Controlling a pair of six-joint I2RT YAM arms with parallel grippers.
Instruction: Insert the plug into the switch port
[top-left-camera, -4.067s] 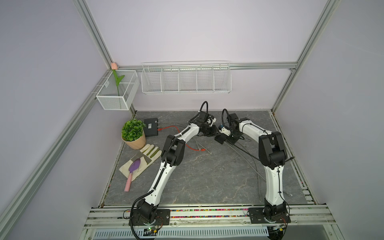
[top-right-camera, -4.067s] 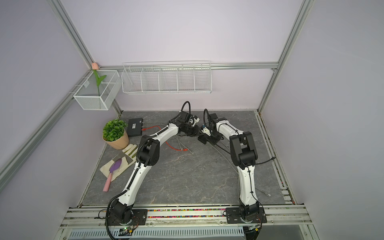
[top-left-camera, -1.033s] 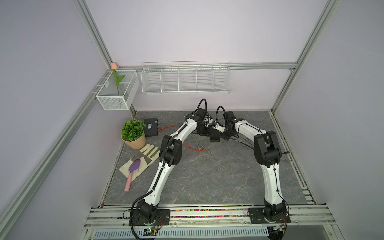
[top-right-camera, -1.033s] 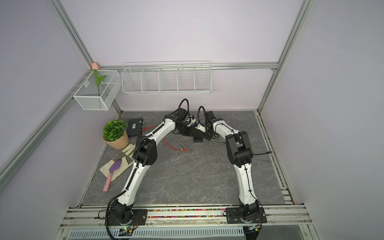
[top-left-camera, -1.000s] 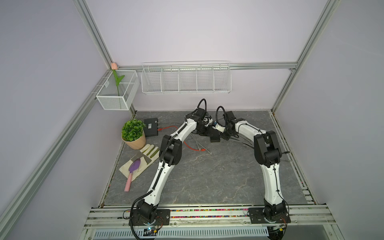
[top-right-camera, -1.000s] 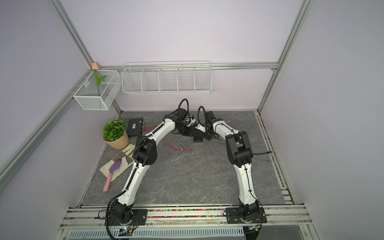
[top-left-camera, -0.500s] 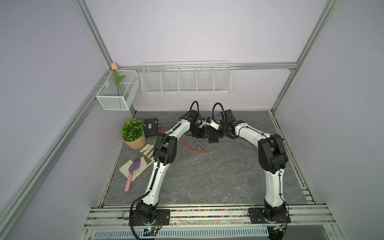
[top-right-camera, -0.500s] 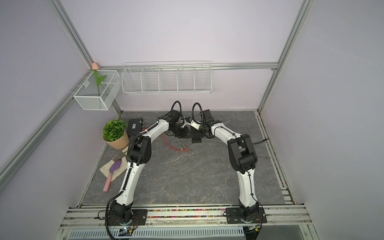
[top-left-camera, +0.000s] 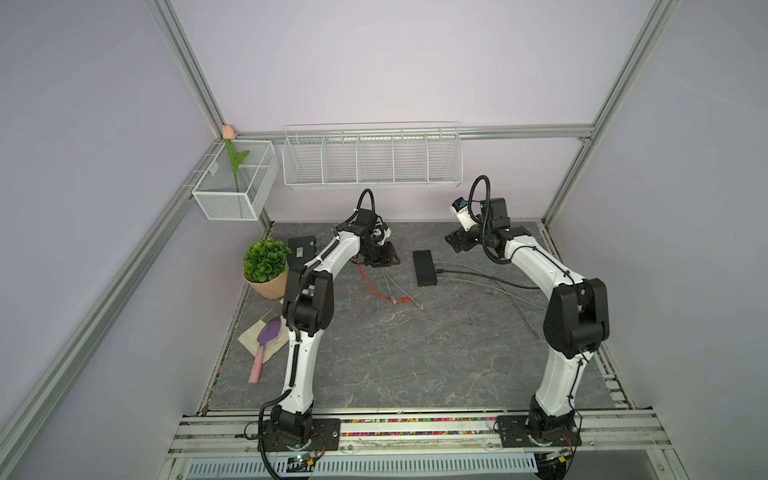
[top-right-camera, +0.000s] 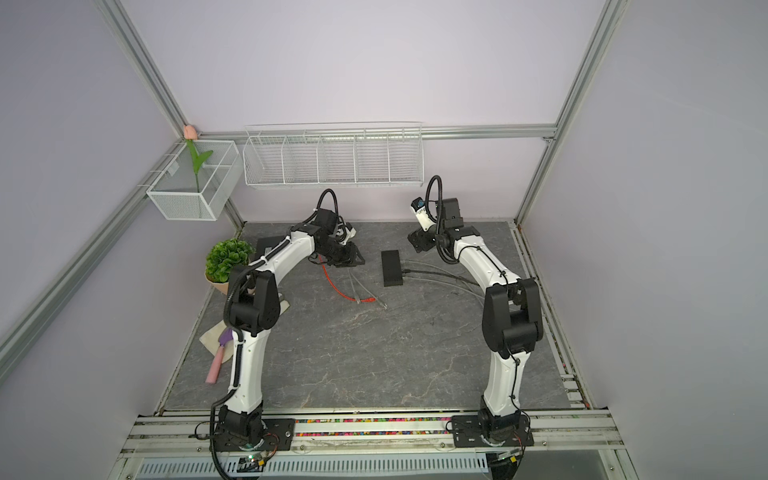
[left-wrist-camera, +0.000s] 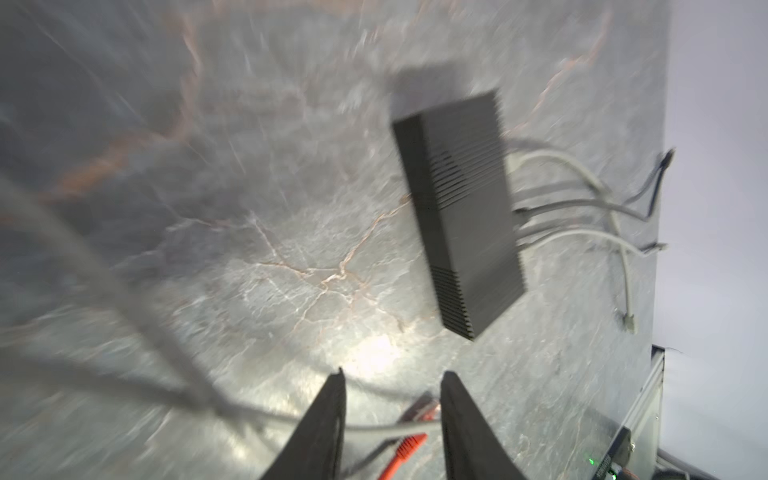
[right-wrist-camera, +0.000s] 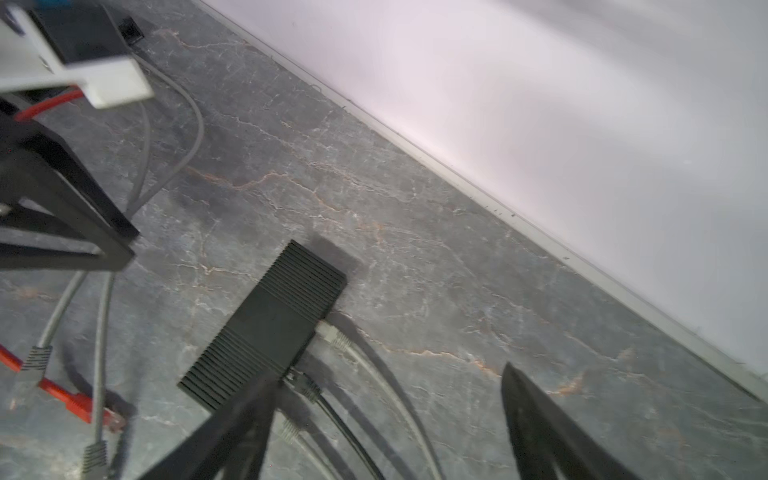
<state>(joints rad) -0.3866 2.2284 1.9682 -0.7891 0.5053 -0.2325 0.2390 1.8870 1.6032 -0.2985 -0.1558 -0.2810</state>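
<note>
We find the switch lying flat on the table between the two arms, touched by neither. A gray plug and a black plug meet the side of the switch that faces the right arm, and their cables run off across the table.

The right claw hovers above that side, jaws spread wide, holding nothing.

The left claw sits low, near the opposite side of the switch, jaws partly apart. A red cable and a gray cable cross under the gap, and neither is clamped. The view there is blurred.
</note>
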